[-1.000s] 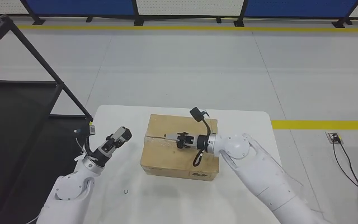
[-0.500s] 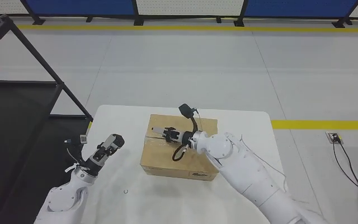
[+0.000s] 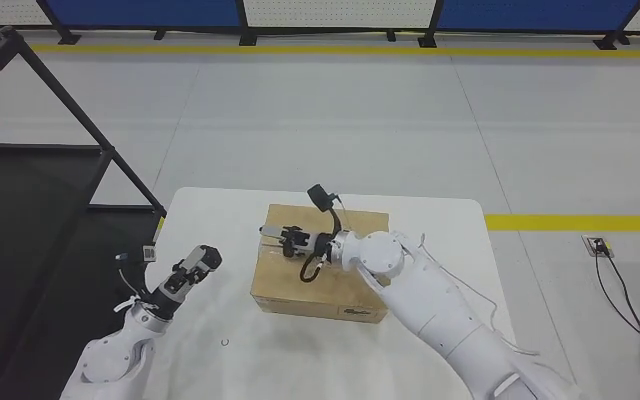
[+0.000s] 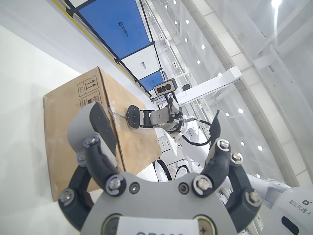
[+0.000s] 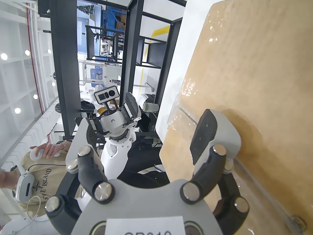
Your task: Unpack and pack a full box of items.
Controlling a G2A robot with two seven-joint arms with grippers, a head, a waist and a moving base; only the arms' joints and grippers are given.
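1 closed box (image 3: 292, 283), contents hidden; right end effector (image 3: 272, 235) atop

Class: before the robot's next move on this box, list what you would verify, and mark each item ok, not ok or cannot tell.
1. The box sits flat on the table: ok.
2. Flaps are free to lift: not ok, the tape covers the seam.
3. The right claw is open and over the taped seam near the box's edge: ok.
4. The right claw touches the tape: cannot tell.
5. The left claw is open, beside the box and apart from it: ok.
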